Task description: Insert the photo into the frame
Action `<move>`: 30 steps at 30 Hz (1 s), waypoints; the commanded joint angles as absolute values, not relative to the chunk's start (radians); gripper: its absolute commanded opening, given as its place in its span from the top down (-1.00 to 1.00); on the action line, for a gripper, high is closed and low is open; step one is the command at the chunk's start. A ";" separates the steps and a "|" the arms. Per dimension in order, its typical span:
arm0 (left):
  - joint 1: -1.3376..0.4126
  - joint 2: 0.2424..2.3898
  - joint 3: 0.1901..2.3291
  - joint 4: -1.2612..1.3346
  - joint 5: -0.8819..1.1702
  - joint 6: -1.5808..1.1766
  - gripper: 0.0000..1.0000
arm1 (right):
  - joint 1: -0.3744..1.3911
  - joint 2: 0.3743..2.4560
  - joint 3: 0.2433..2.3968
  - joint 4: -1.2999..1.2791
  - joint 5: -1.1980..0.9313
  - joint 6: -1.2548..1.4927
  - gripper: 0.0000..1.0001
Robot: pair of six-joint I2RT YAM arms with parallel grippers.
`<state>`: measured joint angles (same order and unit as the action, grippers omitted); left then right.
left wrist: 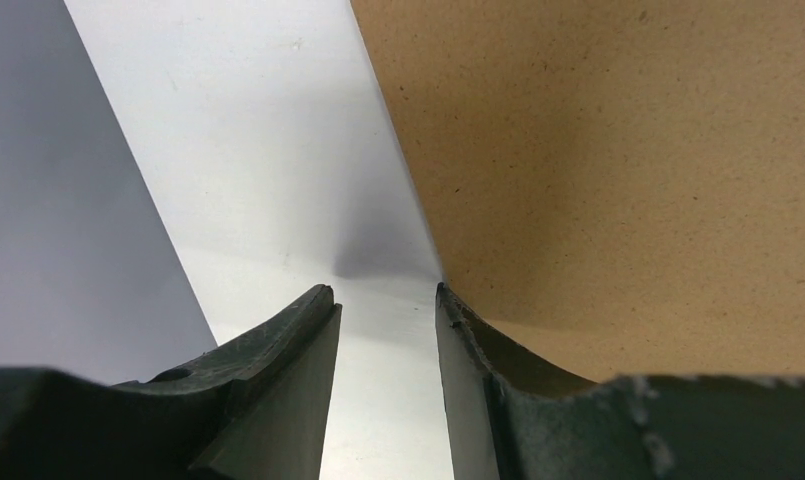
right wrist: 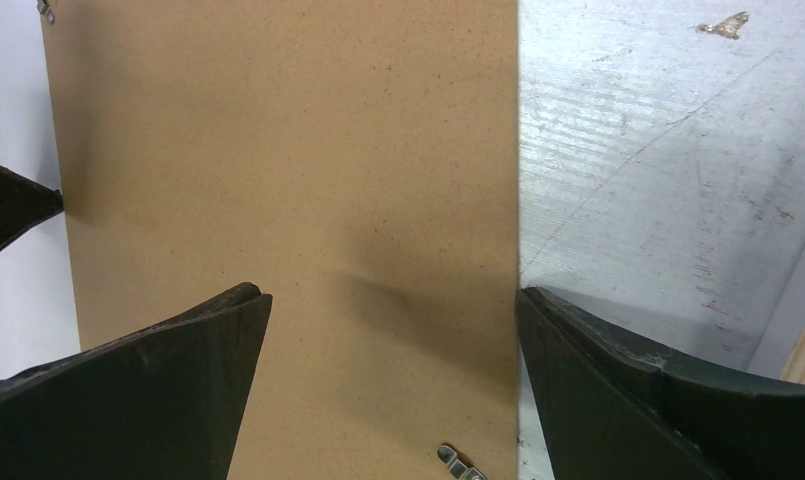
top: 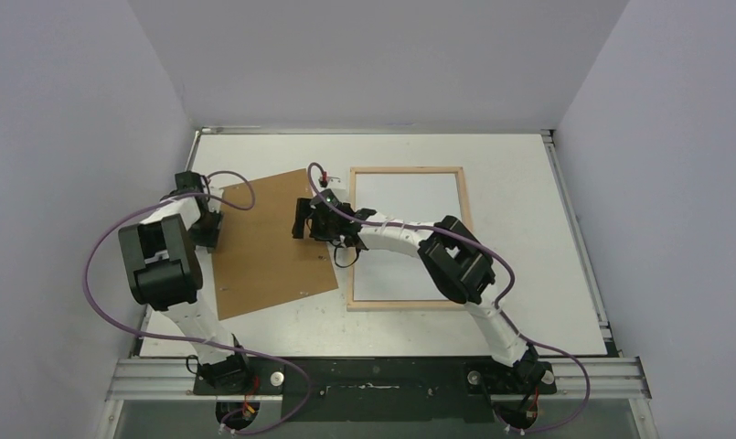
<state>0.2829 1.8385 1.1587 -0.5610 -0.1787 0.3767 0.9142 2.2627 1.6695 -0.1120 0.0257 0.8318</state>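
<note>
Though white-side-up, photo (top: 405, 219) inside frame (top: 407, 169), brown panel (top: 263, 247) alongside.

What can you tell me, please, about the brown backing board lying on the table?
The backing board is a plain brown rectangular sheet, speckled like fibreboard, with small metal clips near its edges. It lies flat on the white table, skewed, just left of the frame. The left hand, partly open, straddles its left edge; the right hand, open, straddles its right edge. Whether either touches it is unclear.
</note>
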 commanded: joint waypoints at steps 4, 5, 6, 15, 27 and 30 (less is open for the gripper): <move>0.217 1.889 1.165 -0.565 -0.046 0.310 0.21 | 0.922 2.202 1.629 -0.100 -0.068 0.912 -0.97; 0.213 1.893 1.173 -0.569 -0.038 0.308 0.21 | 0.924 2.196 1.626 -0.094 -0.078 0.918 -0.97; 0.208 1.896 1.178 -0.572 -0.033 0.305 0.21 | 0.927 2.185 1.623 -0.087 -0.086 0.925 -0.96; 0.159 1.928 1.214 -0.586 0.000 0.278 0.22 | 0.950 2.066 1.570 -0.038 -0.114 0.973 -0.96; 0.129 1.911 1.206 -0.580 0.015 0.274 0.24 | 0.955 1.994 1.511 0.028 -0.131 1.020 -0.96; 0.140 1.906 1.201 -0.584 -0.010 0.282 0.25 | 0.961 2.009 1.594 -0.133 -0.020 0.935 -0.97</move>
